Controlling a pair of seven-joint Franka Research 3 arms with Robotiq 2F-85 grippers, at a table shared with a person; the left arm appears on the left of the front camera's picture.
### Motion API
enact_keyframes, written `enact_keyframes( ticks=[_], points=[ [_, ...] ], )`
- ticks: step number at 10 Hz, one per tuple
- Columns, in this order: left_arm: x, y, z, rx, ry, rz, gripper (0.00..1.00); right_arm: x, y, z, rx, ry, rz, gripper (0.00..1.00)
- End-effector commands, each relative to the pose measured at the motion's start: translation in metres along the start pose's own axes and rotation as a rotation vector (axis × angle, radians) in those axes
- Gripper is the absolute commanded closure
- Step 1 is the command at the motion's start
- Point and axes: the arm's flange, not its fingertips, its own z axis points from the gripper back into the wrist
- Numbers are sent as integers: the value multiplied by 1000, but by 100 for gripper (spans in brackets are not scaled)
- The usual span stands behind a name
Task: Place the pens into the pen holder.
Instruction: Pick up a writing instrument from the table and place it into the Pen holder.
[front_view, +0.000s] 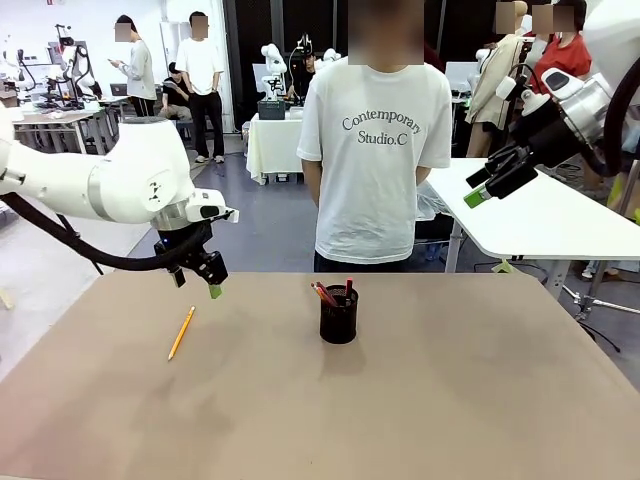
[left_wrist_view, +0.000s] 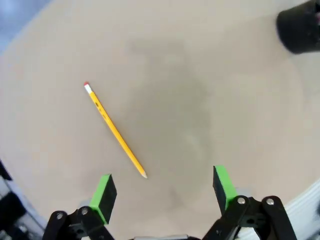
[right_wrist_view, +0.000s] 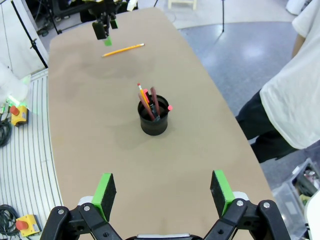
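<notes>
1. The pen holder (front_view: 339, 315) stands upright near the middle of the surface (front_view: 450, 400). Several pens (front_view: 327, 294) stick up out of it, red and dark ones among them, leaning toward 11 o'clock in the front view.
2. A yellow pencil (front_view: 181, 333) lies flat on the surface, well apart from the holder at its 9 o'clock. It runs from 1 o'clock down to 7 o'clock in the front view.
3. In the left wrist view the pencil (left_wrist_view: 115, 130) has its eraser end at 10 o'clock and its sharpened tip at 5 o'clock, and nothing touches it.
4. The left gripper (front_view: 197, 284) hangs above the surface at the pencil's 1 o'clock. Its jaws are spread wide and hold nothing.
5. The right gripper (front_view: 477, 188) is raised high at the holder's 2 o'clock, clear of the surface, with its jaws also spread wide and holding nothing.
6. A person (front_view: 375, 150) in a white T-shirt stands at the far edge, at the holder's 12 o'clock.
</notes>
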Motion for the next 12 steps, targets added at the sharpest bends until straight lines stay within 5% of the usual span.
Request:
enact_keyframes(
  ticks=[1,8,9,12],
  points=[
    [7,4,-9,-24,1,109,0,2,1,-1,-13,2,-4,0],
    [5,-1,-10,-19,6,72,0,2,1,-1,-13,2,-4,0],
    [6,14,-12,-70,75,102,0,2,1,-1,-13,2,-4,0],
    [5,50,-31,-59,46,188,0,2,1,-1,-13,2,-4,0]
  ],
)
